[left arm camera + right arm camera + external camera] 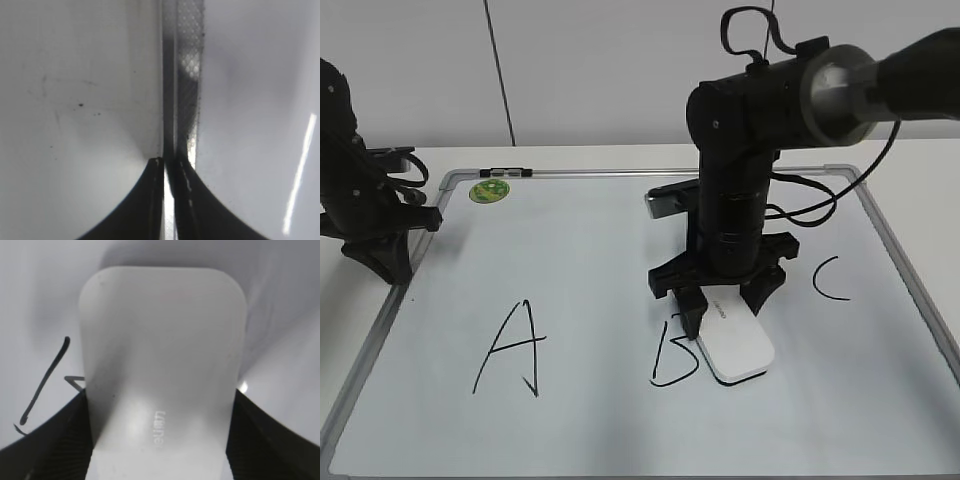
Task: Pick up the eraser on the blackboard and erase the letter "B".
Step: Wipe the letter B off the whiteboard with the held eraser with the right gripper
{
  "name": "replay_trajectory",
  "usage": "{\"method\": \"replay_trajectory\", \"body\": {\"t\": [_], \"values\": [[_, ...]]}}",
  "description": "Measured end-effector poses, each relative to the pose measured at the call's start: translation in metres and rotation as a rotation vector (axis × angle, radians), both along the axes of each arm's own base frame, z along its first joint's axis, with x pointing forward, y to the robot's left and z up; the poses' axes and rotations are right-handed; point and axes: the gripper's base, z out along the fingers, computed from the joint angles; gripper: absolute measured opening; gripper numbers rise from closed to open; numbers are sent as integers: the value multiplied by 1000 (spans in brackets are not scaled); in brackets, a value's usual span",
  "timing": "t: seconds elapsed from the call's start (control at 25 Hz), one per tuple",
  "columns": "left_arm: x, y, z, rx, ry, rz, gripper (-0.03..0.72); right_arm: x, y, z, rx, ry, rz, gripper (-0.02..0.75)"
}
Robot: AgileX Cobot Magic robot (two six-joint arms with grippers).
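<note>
Evenly bright overhead room light, soft shadows under the black right arm on the glossy white framed blackboard [590, 290]. Streak of glare in the left wrist view (lower right). Close wrist views blurred, edges soft.

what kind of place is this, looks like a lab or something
Probably a robot lab or test bench: a blackboard lies flat on a white table, with plain pale walls behind and two black arms, the right pincer gripping the eraser.

White eraser [738, 345] flat on blackboard [590, 260], touching letter "B" [672, 355], partly wiped
</note>
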Motion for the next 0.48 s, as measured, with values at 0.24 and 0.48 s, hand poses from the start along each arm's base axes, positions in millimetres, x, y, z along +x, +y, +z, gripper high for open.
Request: {"method": "replay_trajectory", "body": {"t": [0.24,0.48], "values": [[0,0,-1,-1,2,1,36,1,3,-4,-9,16,1,518],[0,-1,-1,-6,2,4,36,-4,13,-4,-32,-3,46,518]]}}
